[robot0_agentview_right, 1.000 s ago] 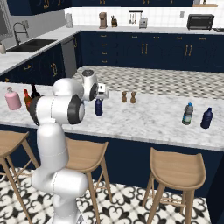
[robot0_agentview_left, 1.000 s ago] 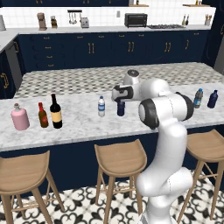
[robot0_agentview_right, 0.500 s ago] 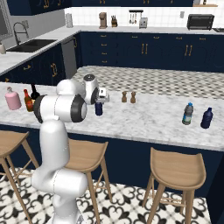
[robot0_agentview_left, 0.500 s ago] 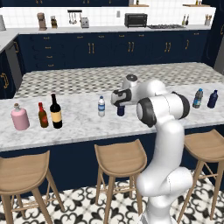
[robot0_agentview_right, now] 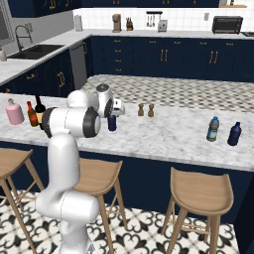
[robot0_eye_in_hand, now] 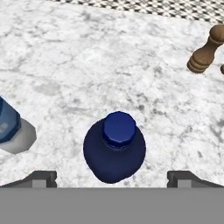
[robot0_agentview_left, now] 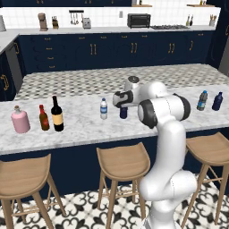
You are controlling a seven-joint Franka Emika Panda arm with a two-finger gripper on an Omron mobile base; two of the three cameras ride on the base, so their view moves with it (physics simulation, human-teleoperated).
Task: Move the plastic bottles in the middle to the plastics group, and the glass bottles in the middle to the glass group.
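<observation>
Hand view: gripper apparently open above navy bottle.

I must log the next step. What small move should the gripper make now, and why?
Probably lower straight down. The open gripper hovers above the dark navy bottle, whose cap sits centred between the spread fingertips, which are not yet beside its body.

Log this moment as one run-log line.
phase: approach | claw: open, above navy bottle, fingers either side, not touching | clear bottle: standing beside it | wine bottle: standing by the pink jug
</observation>
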